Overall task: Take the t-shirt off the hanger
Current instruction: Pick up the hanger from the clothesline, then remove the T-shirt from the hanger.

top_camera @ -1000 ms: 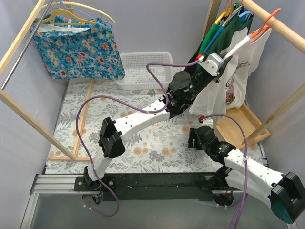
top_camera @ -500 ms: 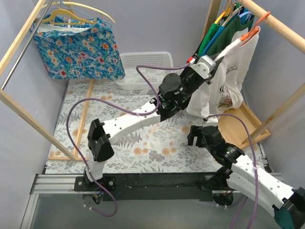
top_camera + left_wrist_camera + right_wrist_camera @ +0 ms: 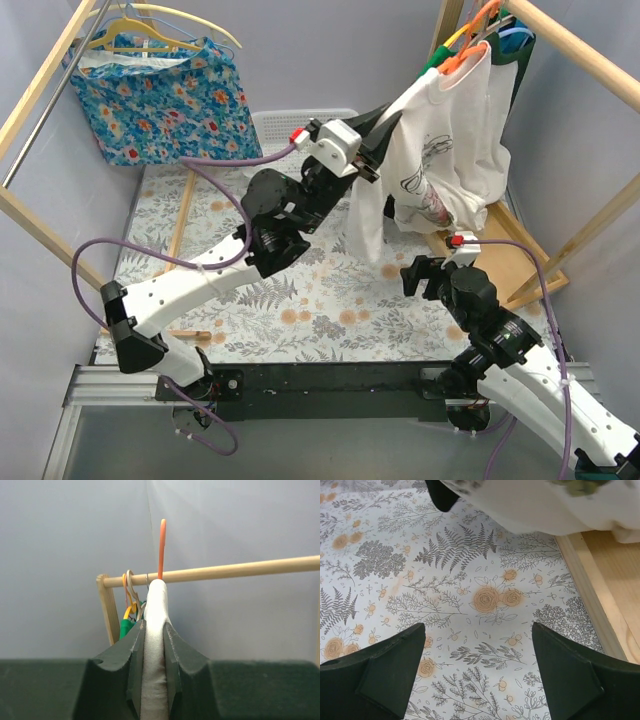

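The white printed t-shirt (image 3: pixel 440 165) hangs on an orange hanger (image 3: pixel 468 48) at the far end of the right wooden rail (image 3: pixel 575 50). My left gripper (image 3: pixel 368 152) is shut on a fold of its left sleeve and holds it stretched out to the left. In the left wrist view the white t-shirt fabric (image 3: pixel 154 670) is pinched in the left gripper (image 3: pixel 154 635), with the orange hanger's hook (image 3: pixel 162 545) over the rail (image 3: pixel 225 571) behind. My right gripper (image 3: pixel 436 276) hovers low over the floral tabletop, open and empty (image 3: pixel 477 645), with the t-shirt's hem (image 3: pixel 535 505) just beyond it.
Green and other garments (image 3: pixel 437 58) hang beside the t-shirt on the same rail. A white basket (image 3: pixel 290 140) stands at the back. A blue floral cloth (image 3: pixel 165 90) hangs on a yellow hanger at the left. The rack's wooden base (image 3: pixel 615 580) lies right of my right gripper.
My left gripper swung left with the sleeve, and hanger and t-shirt slid along the rail toward its far end. The right gripper opened wider and its arm shifted.
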Robot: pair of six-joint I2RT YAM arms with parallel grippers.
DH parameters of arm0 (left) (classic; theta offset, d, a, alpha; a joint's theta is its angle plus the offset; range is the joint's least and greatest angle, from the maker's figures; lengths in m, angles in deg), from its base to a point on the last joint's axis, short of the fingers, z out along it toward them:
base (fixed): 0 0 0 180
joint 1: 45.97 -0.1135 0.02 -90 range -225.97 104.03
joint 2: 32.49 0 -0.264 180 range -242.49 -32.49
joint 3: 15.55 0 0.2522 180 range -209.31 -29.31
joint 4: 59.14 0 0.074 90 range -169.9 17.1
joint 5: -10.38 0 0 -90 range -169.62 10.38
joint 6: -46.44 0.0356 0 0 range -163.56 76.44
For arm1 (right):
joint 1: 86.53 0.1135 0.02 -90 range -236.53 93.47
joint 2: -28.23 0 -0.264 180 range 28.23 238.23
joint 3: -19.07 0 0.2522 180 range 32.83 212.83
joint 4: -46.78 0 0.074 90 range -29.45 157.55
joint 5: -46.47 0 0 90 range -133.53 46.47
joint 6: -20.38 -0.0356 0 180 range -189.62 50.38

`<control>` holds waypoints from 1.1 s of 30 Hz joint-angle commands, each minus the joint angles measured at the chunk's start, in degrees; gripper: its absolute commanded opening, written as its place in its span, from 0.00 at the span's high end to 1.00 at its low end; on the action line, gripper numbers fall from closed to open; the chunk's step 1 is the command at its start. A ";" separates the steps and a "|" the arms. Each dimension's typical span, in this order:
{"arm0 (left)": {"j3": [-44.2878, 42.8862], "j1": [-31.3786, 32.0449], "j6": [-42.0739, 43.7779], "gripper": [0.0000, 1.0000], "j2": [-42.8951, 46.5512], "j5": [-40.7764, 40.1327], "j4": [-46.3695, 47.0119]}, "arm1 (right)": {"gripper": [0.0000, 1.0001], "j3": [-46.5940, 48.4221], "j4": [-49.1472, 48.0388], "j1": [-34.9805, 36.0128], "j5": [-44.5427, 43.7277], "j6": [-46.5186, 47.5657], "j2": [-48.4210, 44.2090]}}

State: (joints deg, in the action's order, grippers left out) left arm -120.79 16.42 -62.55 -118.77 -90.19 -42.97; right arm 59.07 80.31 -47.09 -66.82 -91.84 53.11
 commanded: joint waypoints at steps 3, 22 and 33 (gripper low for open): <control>1.82 0.19 0.79 1.00 10.24 -0.33 3.39 | 0.06 5.83 1.85 0.20 -4.65 -0.55 1.74; 9.75 0.27 -1.76 1.00 39.96 0.46 -12.96 | 0.09 29.57 -15.11 0.20 -3.70 17.29 10.09; 19.13 0.27 -2.90 1.00 40.83 7.29 -25.27 | 0.07 38.09 -15.90 0.11 20.34 29.76 17.65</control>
State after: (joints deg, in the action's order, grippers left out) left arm -106.46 16.40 -65.48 -77.62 -88.90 -63.97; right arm 92.21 68.42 -47.09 -59.54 -70.18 69.72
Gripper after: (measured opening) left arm 0.170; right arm 0.916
